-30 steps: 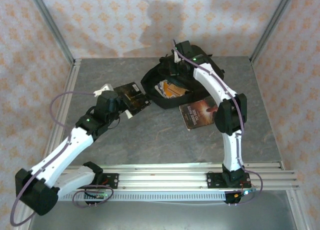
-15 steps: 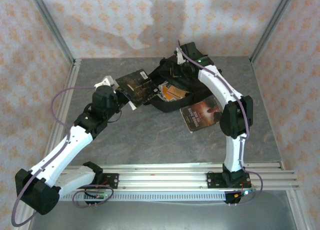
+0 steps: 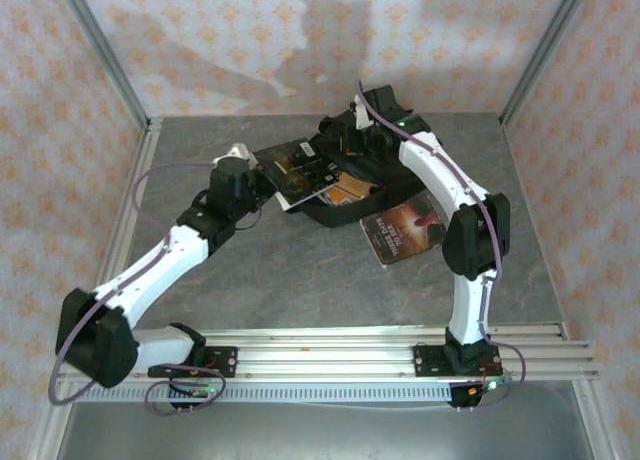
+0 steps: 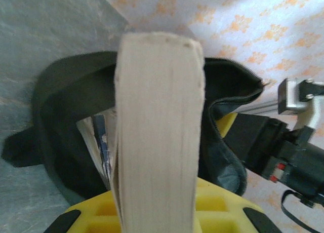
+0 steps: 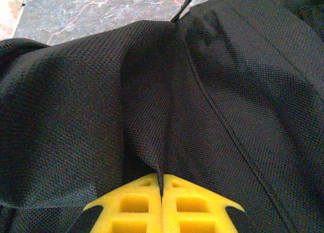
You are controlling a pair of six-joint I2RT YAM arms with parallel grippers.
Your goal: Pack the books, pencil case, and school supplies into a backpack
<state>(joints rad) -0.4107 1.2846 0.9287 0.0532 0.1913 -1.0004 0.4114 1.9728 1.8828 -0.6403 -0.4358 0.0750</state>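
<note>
Book (image 3: 298, 172) swung forward, clamped in left fingers (image 4: 101, 208), right fingers (image 5: 132, 208) pinching backpack (image 5: 228, 91)

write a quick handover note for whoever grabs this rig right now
Left gripper: shut on a thick dark-covered paperback book, held over the open mouth of the large black fabric backpack.
Right gripper: shut on a fold of the backpack's fabric at its far side.
Done: an orange-covered book lies inside the backpack.
Left: lower the held book in, then fetch the dark brown paperback with pale title, lying on the grey table to the right of the backpack.
</note>
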